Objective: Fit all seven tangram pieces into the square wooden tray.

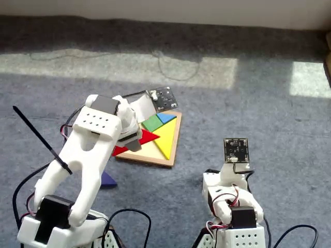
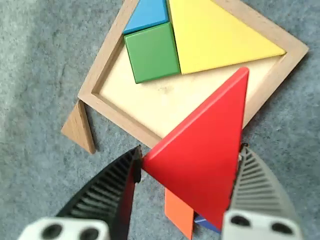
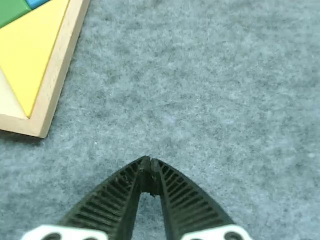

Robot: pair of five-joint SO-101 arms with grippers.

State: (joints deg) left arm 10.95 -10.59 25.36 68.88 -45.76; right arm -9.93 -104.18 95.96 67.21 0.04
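Grey counter (image 1: 269, 108) with a sunlit band along its far side: my left pincer (image 2: 190, 152) is clamped on the red triangle (image 2: 205, 160), which is held above the tray (image 2: 117, 119) rim with one point reaching over the tray's bare floor. In the tray the yellow triangle (image 2: 215, 37), green square (image 2: 152, 52) and blue piece (image 2: 147, 14) lie edge to edge. A tan triangle (image 2: 80, 127) lies just outside a tray corner, an orange piece (image 2: 179, 212) lies under the red one, and my right pincer (image 3: 150, 170), tips together and holding nothing, hangs over bare counter near another tray corner.
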